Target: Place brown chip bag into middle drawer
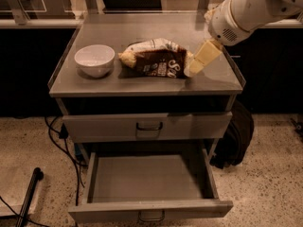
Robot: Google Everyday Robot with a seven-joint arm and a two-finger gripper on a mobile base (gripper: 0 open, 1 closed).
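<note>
- Grey metal cabinet top (156, 27) fills the upper half of the view, with a speckled pale floor (265, 193) under the cabinet; a glass barrier runs along the far edge at 12 o'clock.
- On this top lies the brown chip bag (158, 60), near the middle and a little toward the front edge; it lies flat on its side, long axis going from 9 to 3 o'clock, tan ends at both sides, white lettering facing up.
- At 9 o'clock from the bag stands a white bowl (94, 59), upright and near the bag but apart from it.
- At 3 o'clock from the bag is the gripper (201, 59), pale yellow, slanting down from the white arm (251, 8) which enters from 2 o'clock; its tip is at the right tan end of the bag and seems to touch it; whether it is open or closed cannot be told, and the bag rests on the top, not lifted.
- Below the top, a closed drawer front (104, 126) carries a dark handle (149, 126).
- At 6 o'clock the middle drawer (147, 178) is pulled out, its grey tray bare; its front panel carries a small pale loop handle (151, 216).
- At 4 o'clock a black backpack (234, 136) leans beside the cabinet; at 8 o'clock black cables (61, 136) lie on the floor.
</note>
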